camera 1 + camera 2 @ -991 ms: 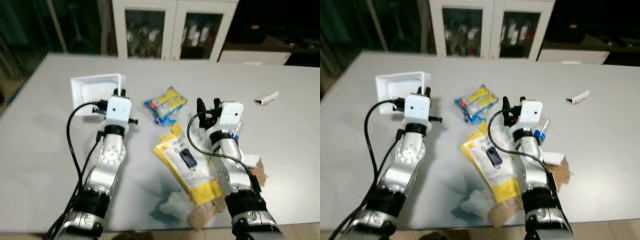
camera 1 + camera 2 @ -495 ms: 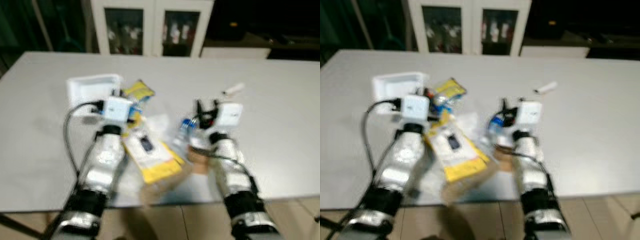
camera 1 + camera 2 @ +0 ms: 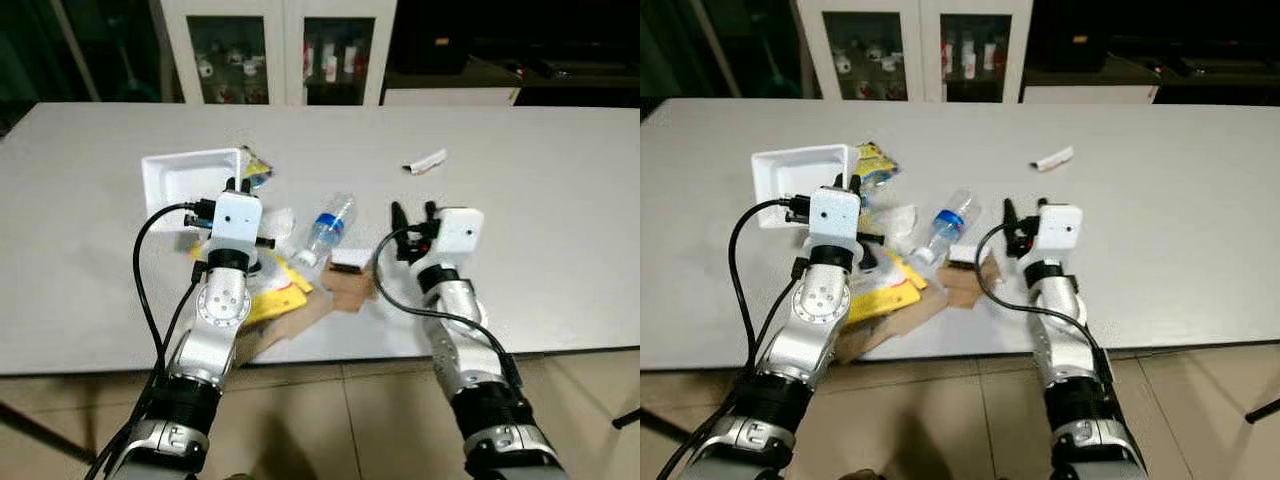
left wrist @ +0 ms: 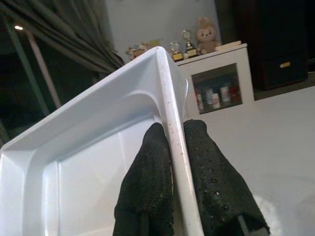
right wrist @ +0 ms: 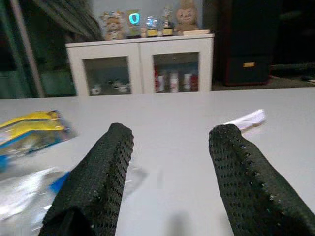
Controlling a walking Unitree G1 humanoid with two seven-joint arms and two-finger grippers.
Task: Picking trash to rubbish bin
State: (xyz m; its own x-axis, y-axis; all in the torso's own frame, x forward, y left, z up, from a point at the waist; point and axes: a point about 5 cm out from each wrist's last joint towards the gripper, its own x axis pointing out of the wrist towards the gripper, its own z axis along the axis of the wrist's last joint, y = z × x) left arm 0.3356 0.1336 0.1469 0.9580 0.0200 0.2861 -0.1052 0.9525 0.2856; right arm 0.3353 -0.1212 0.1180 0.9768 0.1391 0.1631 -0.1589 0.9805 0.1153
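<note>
Evidently left gripper (image 4: 170, 184) jaws were clamped on the white tray (image 3: 185, 180) rim; right gripper (image 5: 170, 182) jaws stood apart. Plastic bottle (image 3: 325, 228) lay on the bench (image 3: 540, 250) between arms: probably light, slippery, best gripped mid-body.

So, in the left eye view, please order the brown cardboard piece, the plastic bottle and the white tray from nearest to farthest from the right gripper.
Measured from the right gripper:
1. Brown cardboard piece, just to its left, near the table edge.
2. Plastic bottle, further left, lying on its side.
3. White tray, far left, its rim held by the left gripper.
</note>
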